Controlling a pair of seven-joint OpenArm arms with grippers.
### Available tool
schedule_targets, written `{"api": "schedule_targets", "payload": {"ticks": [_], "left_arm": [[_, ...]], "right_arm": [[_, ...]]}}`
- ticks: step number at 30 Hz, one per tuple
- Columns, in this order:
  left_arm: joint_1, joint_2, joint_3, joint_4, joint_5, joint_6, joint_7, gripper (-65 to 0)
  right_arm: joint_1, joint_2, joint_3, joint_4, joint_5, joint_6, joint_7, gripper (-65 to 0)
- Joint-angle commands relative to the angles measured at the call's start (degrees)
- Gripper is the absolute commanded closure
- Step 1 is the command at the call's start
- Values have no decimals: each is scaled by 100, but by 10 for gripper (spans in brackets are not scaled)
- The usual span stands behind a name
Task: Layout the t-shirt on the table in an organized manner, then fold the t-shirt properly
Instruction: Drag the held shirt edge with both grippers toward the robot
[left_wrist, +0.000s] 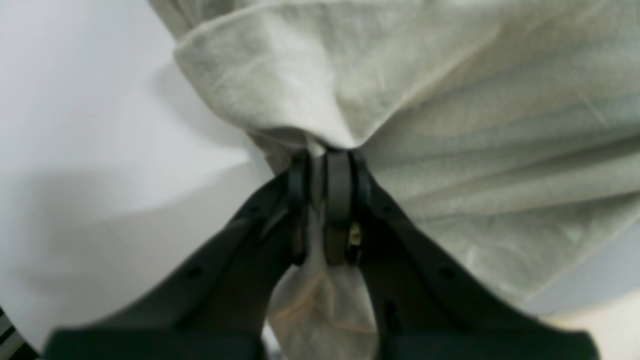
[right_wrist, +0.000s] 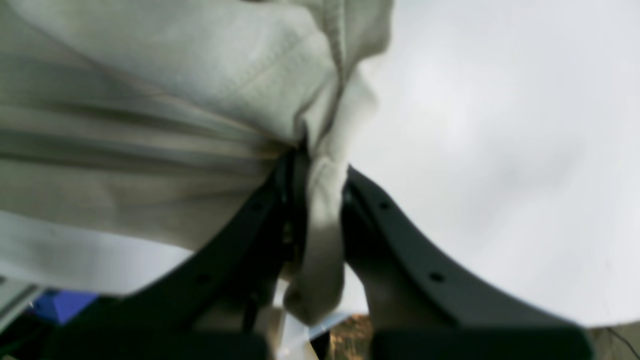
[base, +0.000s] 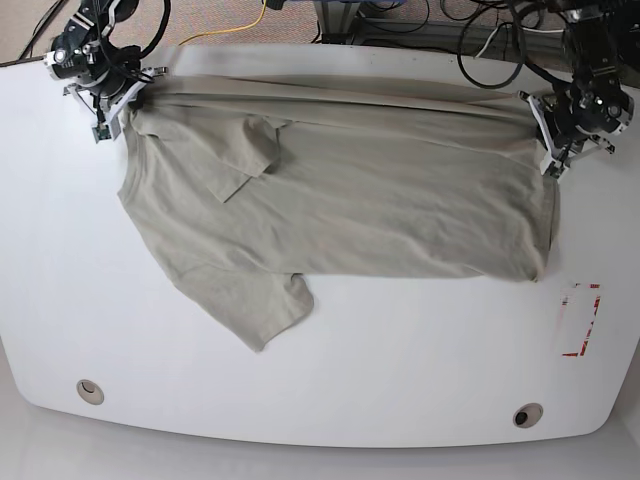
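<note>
The base view is taking in the whole table (base: 330, 400), a glossy white top with rounded corners, and it is showing what neither wrist camera can: the t-shirt (base: 380, 200) is lying spread across the far half of the surface, its top edge pulled into a taut line running between the far left corner and the far right edge, while one short sleeve (base: 250, 150) is folding over the body and a loose flap is trailing toward the middle of the table. Two round metal grommets are sitting near the near edge, one (base: 90, 390) toward the left corner and one (base: 527, 414) toward the right, and a red tape outline (base: 582, 320) is marking the right edge. The wrist views are giving the grip detail instead. The left gripper (left_wrist: 325, 155) is pinching a bunched corner of the pale sage cloth between its dark fingers, with a tail of fabric hanging down through them. The right gripper (right_wrist: 312, 160) is likewise clamping a gathered wad of the shirt, a thick roll of cloth passing between its fingers. Up close the fabric is reading as soft, matte knit drawn into long radiating creases. No print or lettering is showing legibly anywhere.
</note>
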Motion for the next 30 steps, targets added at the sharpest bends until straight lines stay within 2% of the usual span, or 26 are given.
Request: {"api": "schedule_targets", "payload": {"ticks": [1, 9, 12, 15, 21, 23, 26, 30], "left_arm": [[184, -50, -39, 255, 200, 40, 202, -18], [404, 3, -47, 369, 191, 40, 202, -18], [404, 3, -47, 369, 200, 40, 202, -49], [404, 3, -47, 378, 191, 40, 202, -115], [413, 3, -47, 589, 191, 40, 202, -274], [413, 3, -47, 712, 191, 40, 281, -310], [413, 3, -56, 906, 173, 40, 536, -347], [378, 3, -56, 1204, 156, 40, 809, -356]], "right_arm": [[-167, 90, 72, 314, -157, -53, -32, 0], [-369, 72, 72, 393, -157, -53, -32, -2], [-369, 63, 72, 393, -157, -53, -32, -21], [-360, 63, 72, 393, -157, -53, -32, -103], [-378, 63, 81, 420, -157, -53, -32, -355], [-386, 63, 81, 516, -157, -53, -32, -411], [-413, 54, 90, 736, -157, -53, -58, -449], [-466, -33, 90, 1000, -157, -53, -58, -452]]}}
